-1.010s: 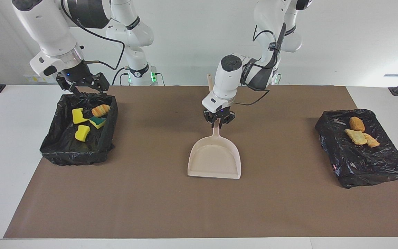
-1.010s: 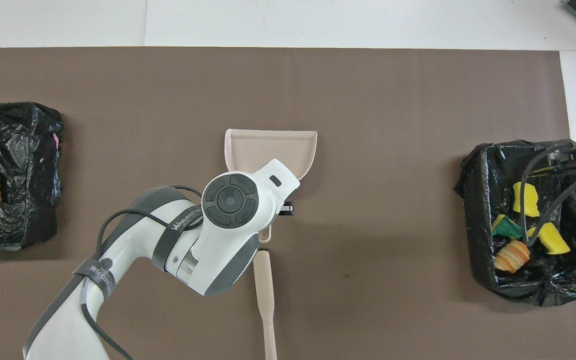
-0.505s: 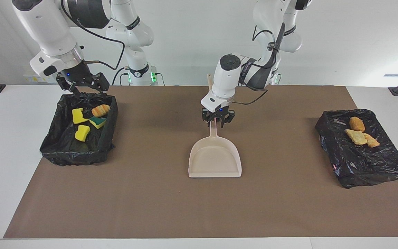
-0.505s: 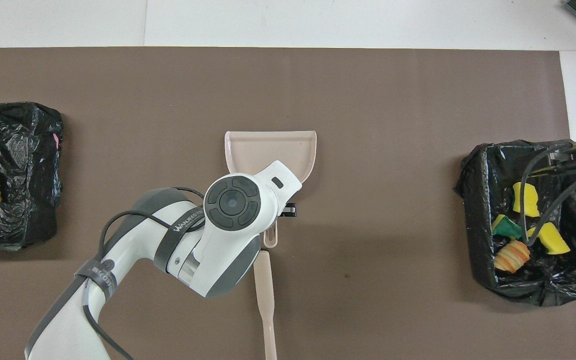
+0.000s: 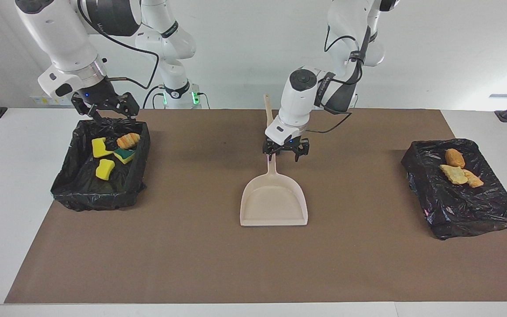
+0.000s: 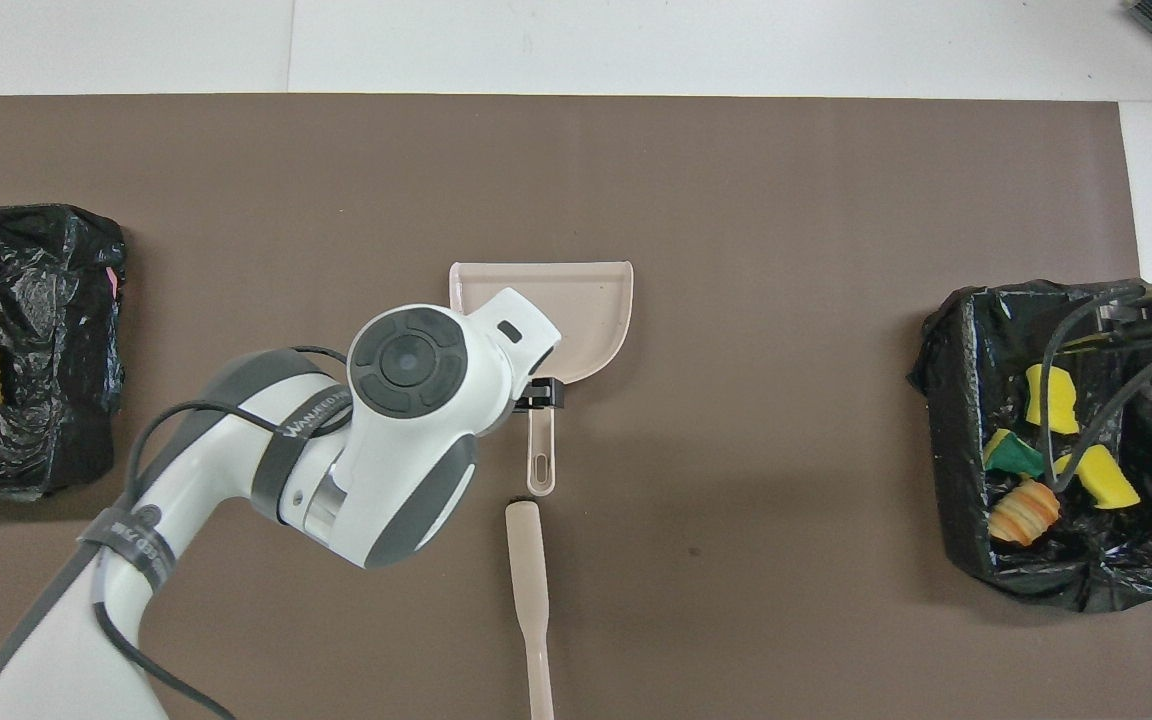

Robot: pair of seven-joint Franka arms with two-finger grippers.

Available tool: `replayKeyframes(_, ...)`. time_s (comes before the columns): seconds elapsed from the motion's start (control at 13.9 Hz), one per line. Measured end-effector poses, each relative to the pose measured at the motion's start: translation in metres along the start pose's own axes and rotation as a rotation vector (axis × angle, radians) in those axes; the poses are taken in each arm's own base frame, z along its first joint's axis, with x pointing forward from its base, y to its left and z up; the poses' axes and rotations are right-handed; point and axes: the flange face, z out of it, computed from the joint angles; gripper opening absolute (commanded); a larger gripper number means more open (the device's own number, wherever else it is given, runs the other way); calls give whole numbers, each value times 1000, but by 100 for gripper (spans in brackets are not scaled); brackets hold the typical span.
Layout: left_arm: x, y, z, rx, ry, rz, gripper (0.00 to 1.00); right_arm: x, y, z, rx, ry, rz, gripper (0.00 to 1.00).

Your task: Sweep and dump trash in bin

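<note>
Seven trash [image 5: 104, 169] chunks sit in two black-lined bins [image 5: 99, 193]: four at frame left, three at frame right. The dustpan [image 5: 273, 202] lies flat mid-frame. The left gripper [image 5: 286, 150], fingers apart, hangs over its handle; lowering could nudge it. The right gripper [image 5: 106, 107], open, waits above the left-frame bin. The brush [image 6: 528, 590] is cut off.

You see 2 glossy white arms with dark grey joint bands and round grey end caps. Black cables loop along each arm. Each black tool shows a small blue light; green lights glow at 1 base.
</note>
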Motion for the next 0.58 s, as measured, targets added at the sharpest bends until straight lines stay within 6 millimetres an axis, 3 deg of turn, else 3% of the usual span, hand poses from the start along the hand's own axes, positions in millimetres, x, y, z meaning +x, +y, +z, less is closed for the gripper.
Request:
replayKeyframes(0.29,47,-98,-54,11,23,-8,100,0,0,0,0,0,0,100)
replayKeyframes(0.43,47,-147,-80,32,-27,32,100,0,0,0,0,0,0,100)
replayKeyframes(0.58,40,-181,-107,39,-57,57,100,0,0,0,0,0,0,100)
